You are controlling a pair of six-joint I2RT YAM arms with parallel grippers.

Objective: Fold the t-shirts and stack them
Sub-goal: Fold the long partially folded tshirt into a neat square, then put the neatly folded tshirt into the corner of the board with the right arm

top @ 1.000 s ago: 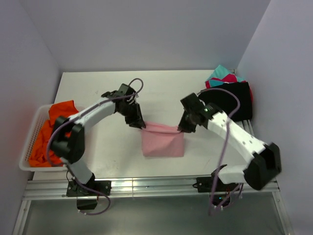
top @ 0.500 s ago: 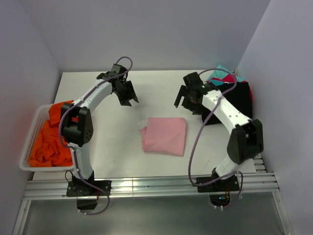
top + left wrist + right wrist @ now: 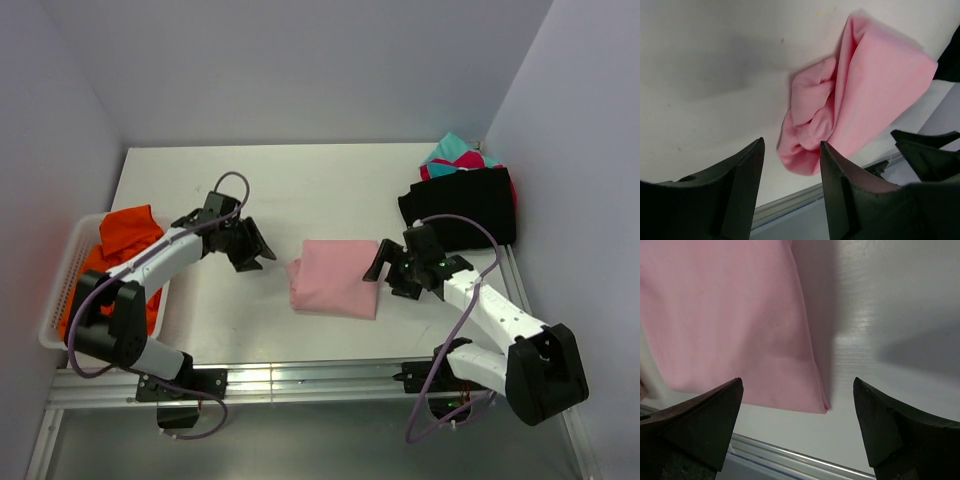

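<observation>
So, the pink t-shirt [image 3: 335, 277] is found folded into a rough square, lying flat near the middle of the tabletop [image 3: 330, 180], a bit toward the near edge. Its right edge is seen as a clean fold in the right wrist view [image 3: 730, 315]. The left side looks bunched and rumpled in the left wrist view [image 3: 875, 85], with some loose cloth tucked up there.

The left end effector [image 3: 256, 256] is moving in the air just left of the shirt's left edge. Its fingers [image 3: 740, 190] are spread partway with nothing caught between them, so nothing is being gripped. The right end effector [image 3: 385, 275] is set low at the shirt's right edge with the fingers [image 3: 705, 420] thrown wide, and nothing is held there either. Only bare tabletop and the shirt's corner are seen between them.

Over at the far right corner a black t-shirt [image 3: 465, 205] is laid out. A teal t-shirt [image 3: 450, 150] and a magenta t-shirt [image 3: 472, 163] can be seen poking out behind it. The orange t-shirts [image 3: 125, 235] are heaped in the white mesh basket [image 3: 58, 300] at the left edge, well apart from the pink one.
</observation>
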